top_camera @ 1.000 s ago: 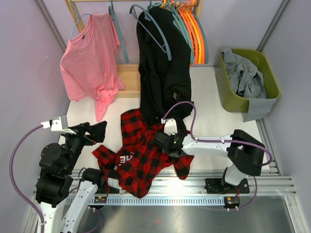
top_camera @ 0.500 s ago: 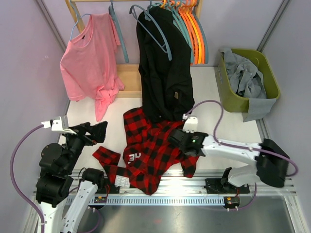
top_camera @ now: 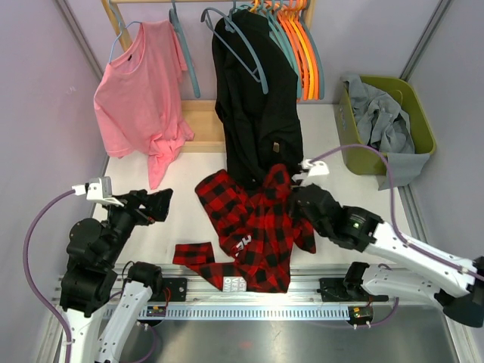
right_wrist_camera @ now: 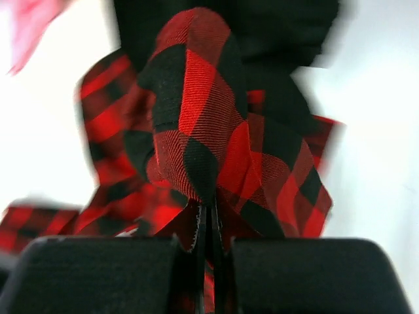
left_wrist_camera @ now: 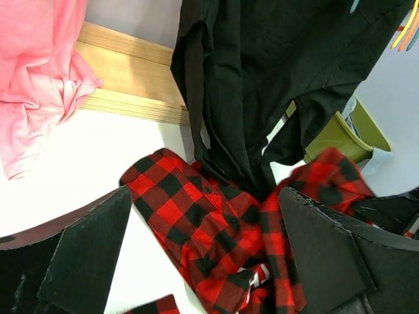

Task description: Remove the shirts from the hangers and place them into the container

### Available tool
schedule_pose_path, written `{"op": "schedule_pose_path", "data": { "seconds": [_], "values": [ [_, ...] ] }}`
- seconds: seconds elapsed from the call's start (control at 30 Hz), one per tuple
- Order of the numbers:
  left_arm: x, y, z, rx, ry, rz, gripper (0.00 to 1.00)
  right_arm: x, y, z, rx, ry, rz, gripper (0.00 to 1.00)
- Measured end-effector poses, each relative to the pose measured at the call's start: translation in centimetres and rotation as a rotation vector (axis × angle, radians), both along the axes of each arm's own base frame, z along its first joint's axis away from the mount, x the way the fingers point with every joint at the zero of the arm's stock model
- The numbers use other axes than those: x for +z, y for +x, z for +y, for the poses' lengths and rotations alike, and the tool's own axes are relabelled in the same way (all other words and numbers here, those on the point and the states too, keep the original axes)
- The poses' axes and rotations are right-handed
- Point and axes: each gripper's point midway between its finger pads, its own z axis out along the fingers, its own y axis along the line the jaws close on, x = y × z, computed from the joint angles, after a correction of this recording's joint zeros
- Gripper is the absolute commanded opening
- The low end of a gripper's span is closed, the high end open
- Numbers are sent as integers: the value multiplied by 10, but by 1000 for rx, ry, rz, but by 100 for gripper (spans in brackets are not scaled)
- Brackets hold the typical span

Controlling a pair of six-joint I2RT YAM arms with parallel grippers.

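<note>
Slanting leftward, the right tool (top_camera: 299,198) pinches the plaid shirt (top_camera: 253,227).

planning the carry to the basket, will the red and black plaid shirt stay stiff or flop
Probably floppy: the red-and-black plaid cloth shirt bunches at the shut right hand. The rest sprawls on the white table, so it will likely drag.

You have lilac walls (top_camera: 45,91) round a white table (top_camera: 181,223), evenly lit. Wooden rack base (top_camera: 200,121) at back; ribbed metal rail (top_camera: 265,306) along near edge.
</note>
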Motion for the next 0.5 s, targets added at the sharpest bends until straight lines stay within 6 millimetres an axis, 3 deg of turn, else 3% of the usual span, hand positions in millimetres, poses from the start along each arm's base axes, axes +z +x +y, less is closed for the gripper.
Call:
{"op": "schedule_pose_path", "data": {
  "seconds": [0.13,0.2,0.3,0.37,0.43,0.5],
  "values": [
    [-2,0,0,0,0,4,99,-4,-2,78,292,34,68,0],
    [-3,0,0,1,1,6,99,-21,-8,121,437,25,137,0],
    [-2,-3,2,5,1,1,99,-52,-24,164,580,-28,228,0],
    [-2,-5,3,12,0,-5,99,-75,-39,182,641,-79,287,13],
    [-2,-7,5,19,4,-8,99,-96,-48,191,646,-151,331,40],
    [-3,-8,7,23,8,-10,99,-116,-51,192,620,-229,364,57]
  ]
}}
